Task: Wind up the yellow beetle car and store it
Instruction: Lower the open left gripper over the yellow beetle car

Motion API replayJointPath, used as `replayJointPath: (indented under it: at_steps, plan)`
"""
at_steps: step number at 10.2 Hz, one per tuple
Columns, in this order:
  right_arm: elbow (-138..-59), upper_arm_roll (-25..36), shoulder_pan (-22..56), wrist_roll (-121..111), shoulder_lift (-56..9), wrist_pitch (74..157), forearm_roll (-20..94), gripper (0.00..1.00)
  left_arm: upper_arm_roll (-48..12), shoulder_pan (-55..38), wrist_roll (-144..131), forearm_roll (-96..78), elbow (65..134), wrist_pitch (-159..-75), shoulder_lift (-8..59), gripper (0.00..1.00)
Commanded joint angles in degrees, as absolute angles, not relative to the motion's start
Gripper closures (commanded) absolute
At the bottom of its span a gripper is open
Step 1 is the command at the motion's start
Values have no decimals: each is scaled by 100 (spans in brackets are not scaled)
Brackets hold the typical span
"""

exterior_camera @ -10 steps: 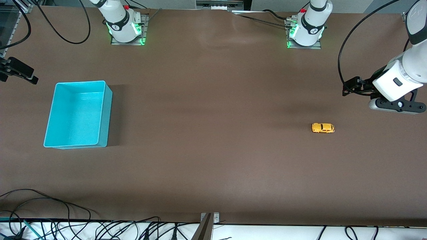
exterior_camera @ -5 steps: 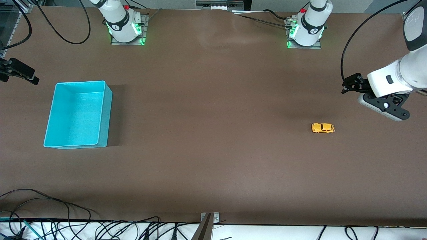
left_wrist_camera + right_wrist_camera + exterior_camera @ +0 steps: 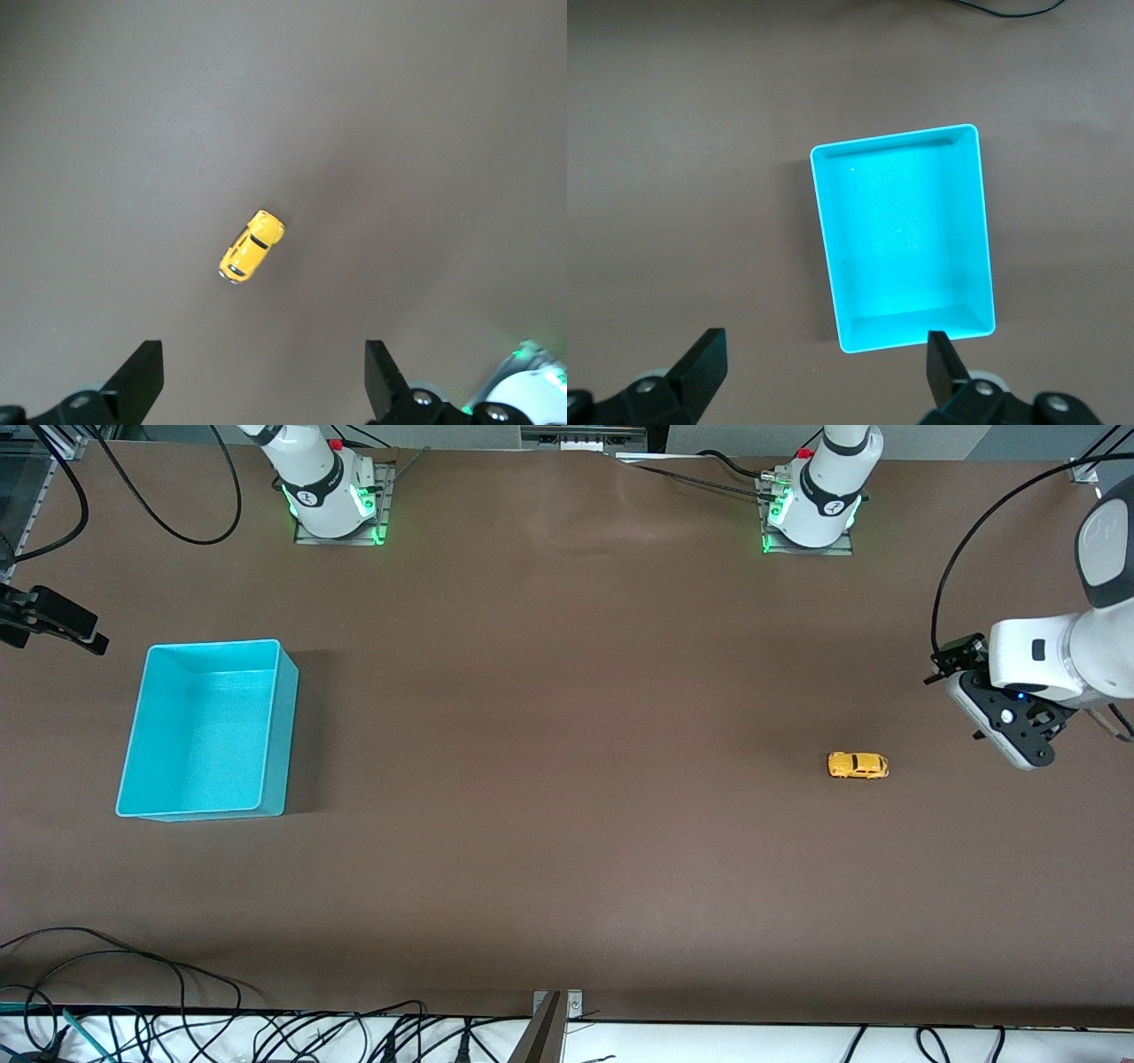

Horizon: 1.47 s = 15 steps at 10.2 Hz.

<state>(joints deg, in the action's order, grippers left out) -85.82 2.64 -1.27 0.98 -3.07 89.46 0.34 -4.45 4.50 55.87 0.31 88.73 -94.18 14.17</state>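
The yellow beetle car (image 3: 858, 765) (image 3: 252, 245) stands alone on the brown table, toward the left arm's end. My left gripper (image 3: 263, 376) hangs open and empty over the bare table beside the car, its hand (image 3: 1008, 722) still closer to that end of the table. The turquoise bin (image 3: 282, 735) (image 3: 904, 239) sits empty toward the right arm's end. My right gripper (image 3: 824, 363) is open and empty, high over the table just off one short wall of the bin; only a dark part of its hand (image 3: 55, 625) shows at the front view's edge.
Both arm bases (image 3: 332, 491) (image 3: 811, 505) stand along the table's edge farthest from the front camera. Loose black cables (image 3: 177, 1027) and a metal bracket (image 3: 549, 1023) lie along the nearest edge. Brown tabletop stretches between bin and car.
The left arm's hand has swung round and come lower, over the table beside the car. The right hand's dark part has shifted slightly. Car and bin have not moved.
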Motion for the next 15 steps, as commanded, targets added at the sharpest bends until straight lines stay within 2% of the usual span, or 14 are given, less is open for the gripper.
replayJointPath:
  at_steps: [1,4,6,8,12,15]
  plan:
    - [-8587,246,-176,97,-360,8956,-26,0,-501,501,6458,211,9637,-10235,1468,0]
    - [-8587,290,-193,97,-431,8947,-18,0,-527,483,7354,431,10631,-11115,1450,0]
    - [-8587,299,-211,70,-474,8956,-26,0,-519,632,7978,439,11404,-12237,1459,0]
    - [-8587,299,-211,114,-475,8947,-26,0,-519,720,8200,701,12309,-13747,1520,0]
    - [-8587,299,-202,193,-475,8939,-26,0,-519,852,8366,913,12358,-14501,2265,0]
    - [-8587,299,-211,193,-475,8912,-26,0,-527,888,8517,923,12366,-14730,2460,0]
